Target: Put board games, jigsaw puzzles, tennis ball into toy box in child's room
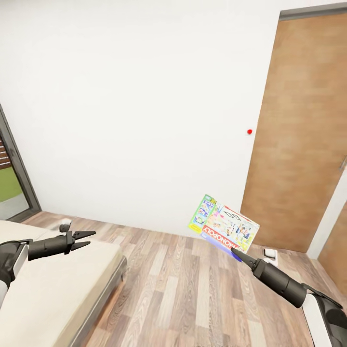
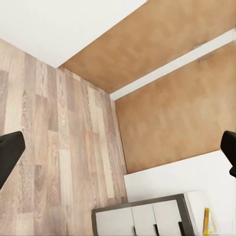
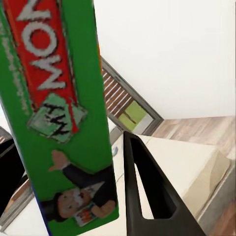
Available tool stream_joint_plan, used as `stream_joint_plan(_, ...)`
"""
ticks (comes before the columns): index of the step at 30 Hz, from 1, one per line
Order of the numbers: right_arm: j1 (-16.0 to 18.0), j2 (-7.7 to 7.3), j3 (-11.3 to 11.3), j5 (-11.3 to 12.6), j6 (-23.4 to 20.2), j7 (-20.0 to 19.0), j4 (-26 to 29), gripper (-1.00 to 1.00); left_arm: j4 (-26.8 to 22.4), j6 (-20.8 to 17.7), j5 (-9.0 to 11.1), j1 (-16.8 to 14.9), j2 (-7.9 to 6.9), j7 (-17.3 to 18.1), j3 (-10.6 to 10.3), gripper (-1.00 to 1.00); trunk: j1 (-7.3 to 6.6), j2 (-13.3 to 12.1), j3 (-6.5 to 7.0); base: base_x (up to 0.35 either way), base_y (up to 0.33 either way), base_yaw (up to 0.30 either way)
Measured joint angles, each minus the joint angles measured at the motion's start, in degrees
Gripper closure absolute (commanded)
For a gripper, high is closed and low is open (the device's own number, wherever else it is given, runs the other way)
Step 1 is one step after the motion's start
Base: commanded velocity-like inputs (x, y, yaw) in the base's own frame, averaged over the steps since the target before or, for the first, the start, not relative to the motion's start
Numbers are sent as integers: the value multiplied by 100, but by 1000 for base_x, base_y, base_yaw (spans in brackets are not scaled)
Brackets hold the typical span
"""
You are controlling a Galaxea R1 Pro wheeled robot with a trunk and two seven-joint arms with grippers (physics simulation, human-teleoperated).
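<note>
Head view: right gripper (image 1: 234, 252) holds a board game (image 1: 223, 223), a Monopoly box, by its lower edge, lifted in the air above the wood floor (image 1: 178, 284), near the brown door (image 1: 299, 130). Right wrist view confirms it: jaws clamped on the box's green edge (image 3: 73, 123), one finger (image 3: 147, 191) alongside. Left gripper (image 1: 85, 239) hovers over the corner of the bed (image 1: 58, 289), jaws wide open, empty; left wrist view looks at floor and a cabinet (image 2: 142, 219). Progress judgement: one game picked up and in transit. Toy box and bench are out of frame, so what's already inside can't be told. Delivery of this box is not yet done.
</note>
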State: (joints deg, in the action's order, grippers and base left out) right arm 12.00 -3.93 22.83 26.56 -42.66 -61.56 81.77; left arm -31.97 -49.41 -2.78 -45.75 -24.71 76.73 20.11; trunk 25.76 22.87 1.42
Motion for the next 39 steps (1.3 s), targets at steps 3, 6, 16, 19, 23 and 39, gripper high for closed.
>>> stream_joint_plan(3,0,1,0,-2,1,0,0,100,0,0,0,-2,0,1,0,-100,0,0,0,0,0,-278)
stream_joint_plan(6,0,1,0,-4,2,0,0,100,0,0,0,-2,0,-4,0,-100,0,0,0,0,0,-278)
stream_joint_plan(16,0,2,0,-10,5,1,-22,100,0,0,0,1,0,-7,0,-100,0,0,0,0,0,-278)
stream_joint_plan(19,0,-2,4,-8,9,0,-58,100,0,0,0,1,0,-7,0,-100,0,0,0,0,21,-279)
stream_joint_plan(23,0,-13,7,10,3,0,-90,100,-1,0,0,0,0,-7,0,-100,0,0,0,0,104,-278)
stream_joint_plan(39,0,-28,9,14,4,0,-134,100,-1,0,0,0,0,-8,0,-100,0,0,0,0,193,-278)
